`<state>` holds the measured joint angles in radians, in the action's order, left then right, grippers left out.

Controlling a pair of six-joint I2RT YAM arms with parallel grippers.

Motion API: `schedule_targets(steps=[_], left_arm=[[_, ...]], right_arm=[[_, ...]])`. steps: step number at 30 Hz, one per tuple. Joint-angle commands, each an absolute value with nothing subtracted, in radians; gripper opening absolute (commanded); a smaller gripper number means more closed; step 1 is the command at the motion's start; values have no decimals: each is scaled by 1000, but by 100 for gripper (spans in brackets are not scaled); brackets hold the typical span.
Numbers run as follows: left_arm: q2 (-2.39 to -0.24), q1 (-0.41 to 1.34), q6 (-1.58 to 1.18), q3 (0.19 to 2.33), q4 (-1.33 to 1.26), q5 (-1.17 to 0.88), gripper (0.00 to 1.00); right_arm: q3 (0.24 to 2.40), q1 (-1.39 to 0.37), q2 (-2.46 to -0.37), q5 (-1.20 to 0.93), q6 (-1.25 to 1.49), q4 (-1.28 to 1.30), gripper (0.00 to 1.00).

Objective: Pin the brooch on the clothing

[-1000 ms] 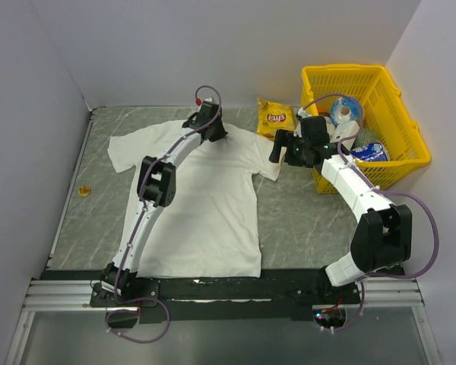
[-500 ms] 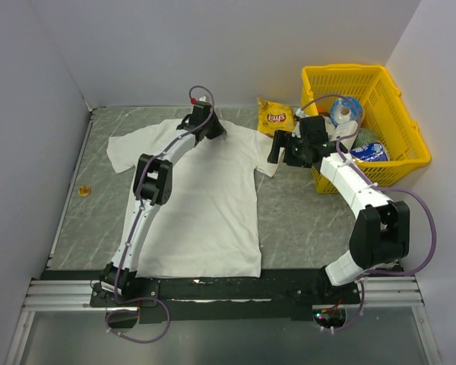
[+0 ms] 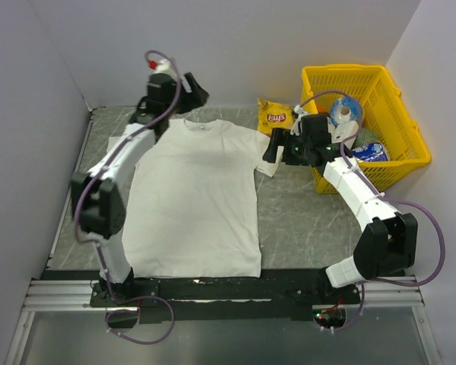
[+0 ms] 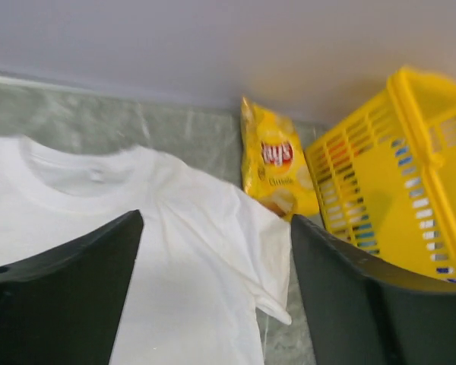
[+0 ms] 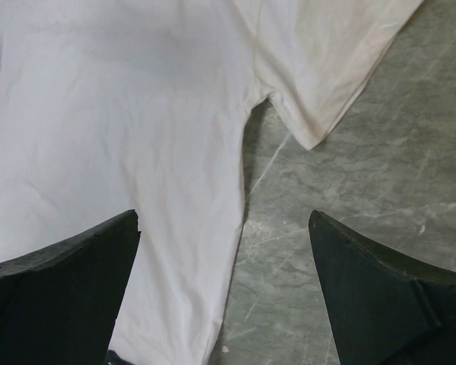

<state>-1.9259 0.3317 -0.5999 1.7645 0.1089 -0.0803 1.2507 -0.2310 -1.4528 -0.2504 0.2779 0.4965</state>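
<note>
The clothing, a white T-shirt (image 3: 194,198), lies flat on the grey table, neck toward the back wall. My left gripper (image 3: 191,90) hangs raised near the back wall above the collar. In the left wrist view the left gripper (image 4: 216,304) is open and empty over the shirt (image 4: 175,251). My right gripper (image 3: 272,148) hovers over the shirt's right sleeve (image 5: 327,68). Seen from the right wrist, the right gripper (image 5: 224,293) stands wide open above the shirt's side edge (image 5: 137,114), touching nothing. The brooch does not show in any view; my left arm covers part of the table's left side.
A yellow basket (image 3: 365,122) holding several items stands at the back right, right behind my right arm. A yellow crisp bag (image 3: 276,116) lies between it and the shirt's sleeve. Bare marbled table (image 3: 304,220) shows to the right of the shirt. Walls close in on three sides.
My left gripper has opened off the shirt's collar, risen and swung back and to the left. The shirt now lies flatter. The right arm has barely moved.
</note>
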Motion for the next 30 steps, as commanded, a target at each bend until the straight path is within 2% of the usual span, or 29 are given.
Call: schedule_targets(steps=[1,5,8,13,21,30], left_arm=[[-1732,239,-534,1602,205,55,88],[-1591,163,-551,1433,339,237,99],[-1481,109,-583,1320,394,342,96],[-1358,17,-606,1201,416,344,96],[-1411,-86,-629,1190,511,426,96],[-1537,-176,-672,1137,502,546,96]], right_arm=[[1287,-296,-1428,-249,259,489,100],[1301,-366,-1451,-226,255,485,100],[1313,-414,-1482,-230,258,479,100],[1330,-463,-1519,-261,261,474,100],[1351,-476,-1558,-294,253,474,100],[1358,-485,-1606,-321,258,475,100]])
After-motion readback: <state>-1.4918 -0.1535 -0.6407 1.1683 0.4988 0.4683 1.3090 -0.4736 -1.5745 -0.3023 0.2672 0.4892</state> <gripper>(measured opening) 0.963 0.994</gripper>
